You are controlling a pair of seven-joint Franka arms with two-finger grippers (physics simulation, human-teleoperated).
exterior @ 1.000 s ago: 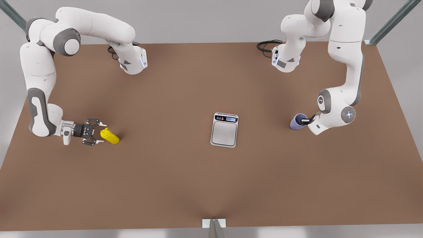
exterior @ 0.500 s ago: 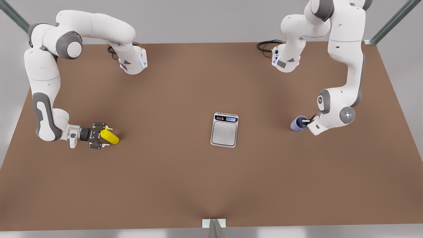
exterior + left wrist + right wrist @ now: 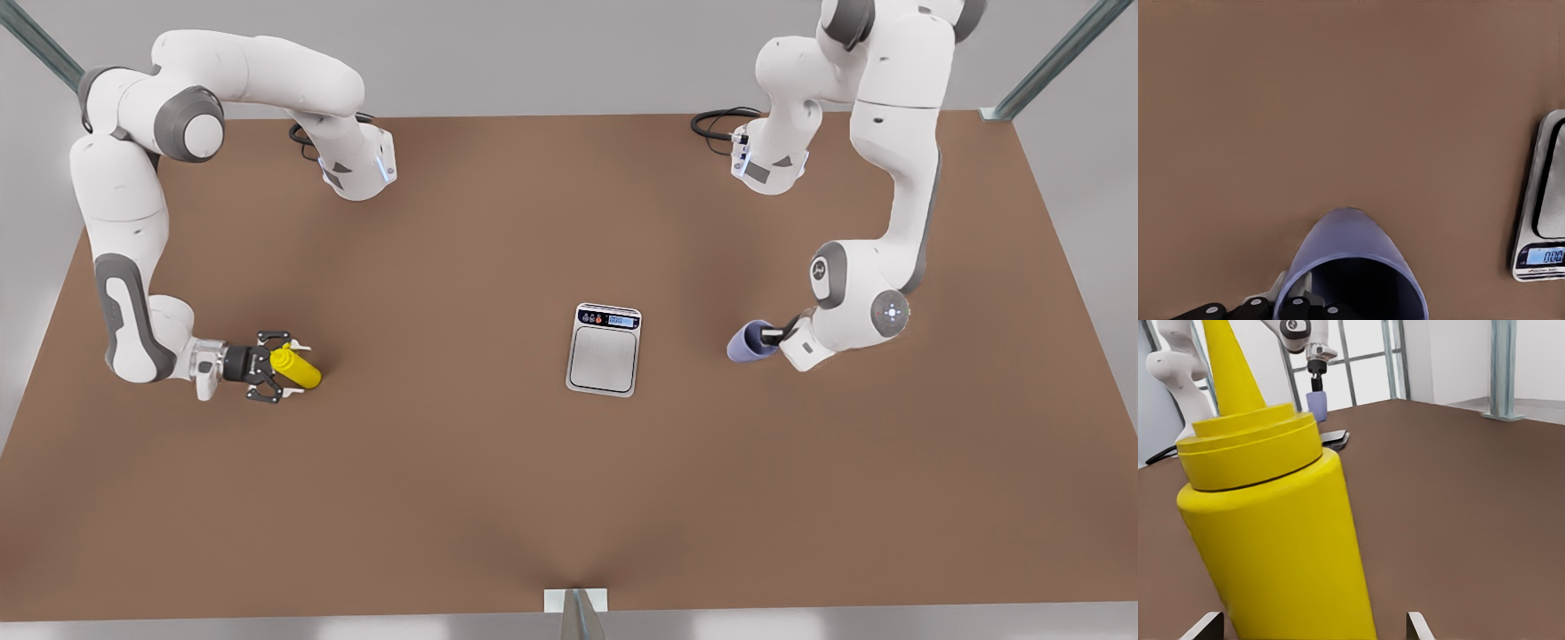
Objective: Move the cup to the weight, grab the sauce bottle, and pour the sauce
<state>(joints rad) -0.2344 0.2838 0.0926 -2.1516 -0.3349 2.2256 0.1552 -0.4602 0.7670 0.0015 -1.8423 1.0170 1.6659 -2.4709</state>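
The yellow sauce bottle (image 3: pixel 297 369) (image 3: pixel 1278 540) stands on the brown table at the front view's left. My right gripper (image 3: pixel 277 366) (image 3: pixel 1313 628) is open, level with the table, with a fingertip (image 3: pixel 1206 625) on each side of the bottle and apart from it. At the front view's right, my left gripper (image 3: pixel 775 337) is shut on the rim of the lavender cup (image 3: pixel 749 343) (image 3: pixel 1350 263) (image 3: pixel 1316 405). The weight (image 3: pixel 604 352) (image 3: pixel 1546 200) (image 3: pixel 1333 439) lies flat mid-table, a short way from the cup.
Both arm bases (image 3: pixel 356 169) (image 3: pixel 769 164) with black cables sit at the table's far edge. A small metal bracket (image 3: pixel 576 601) marks the near edge. Open brown tabletop lies between the bottle and the weight.
My left gripper has carried the cup toward the weight, to the front view's left. My right gripper has slid forward until its fingers flank the bottle.
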